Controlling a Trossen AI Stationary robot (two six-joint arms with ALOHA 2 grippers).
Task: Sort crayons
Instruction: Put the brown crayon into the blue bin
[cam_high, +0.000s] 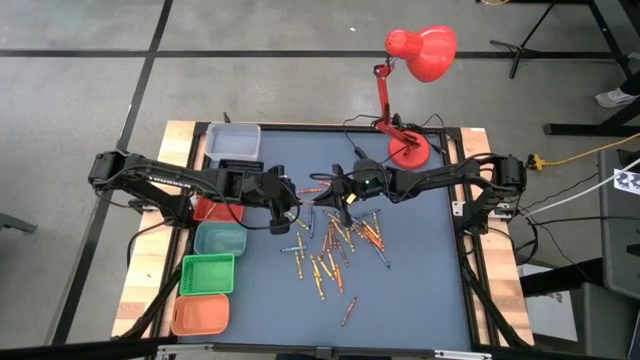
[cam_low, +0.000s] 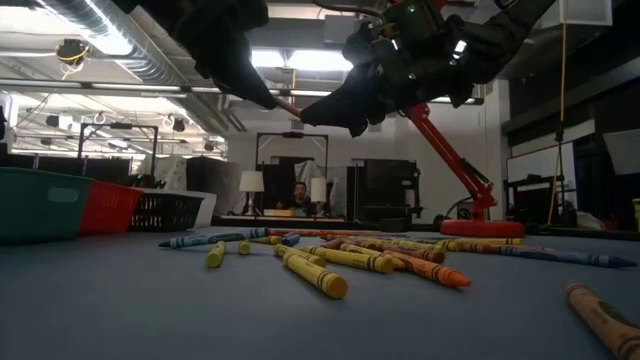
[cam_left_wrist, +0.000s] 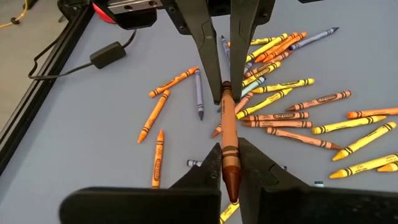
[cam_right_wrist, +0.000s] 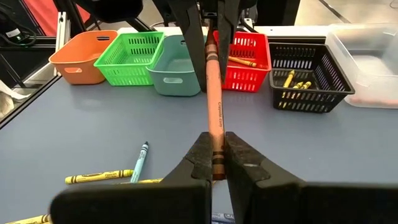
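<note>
A brown-orange crayon (cam_left_wrist: 227, 124) hangs in the air above the middle of the table, one end in each gripper. My left gripper (cam_left_wrist: 231, 163) is shut on its pointed end, coming from the table's left. My right gripper (cam_right_wrist: 216, 157) is shut on the other end, coming from the right. In the low view the crayon (cam_low: 291, 106) spans the short gap between the two grippers. Many more crayons (cam_high: 335, 248) in orange, yellow, blue and dark colours lie loose on the blue mat below and toward the near edge. My left gripper pinches the crayon's pointed end (cam_left_wrist: 230, 155) between its two fingers. The fingers slant down from the table's left, and the crayon runs on along their line. The crayon is lifted clear of the table. My right gripper pinches the crayon's other end, by the dark bands of its wrapper (cam_right_wrist: 216, 149), between its two fingers. It comes from the table's right, nearly level, with the crayon running straight out ahead of the fingers. The crayon stays clear of the mat.
Along the left side stands a row of bins: a clear one (cam_high: 233, 140), black (cam_right_wrist: 309, 84) with yellow crayons, red (cam_right_wrist: 249, 59), teal (cam_high: 220, 240), green (cam_high: 208, 273) and orange (cam_high: 200, 315). A red desk lamp (cam_high: 410, 60) stands at the far right.
</note>
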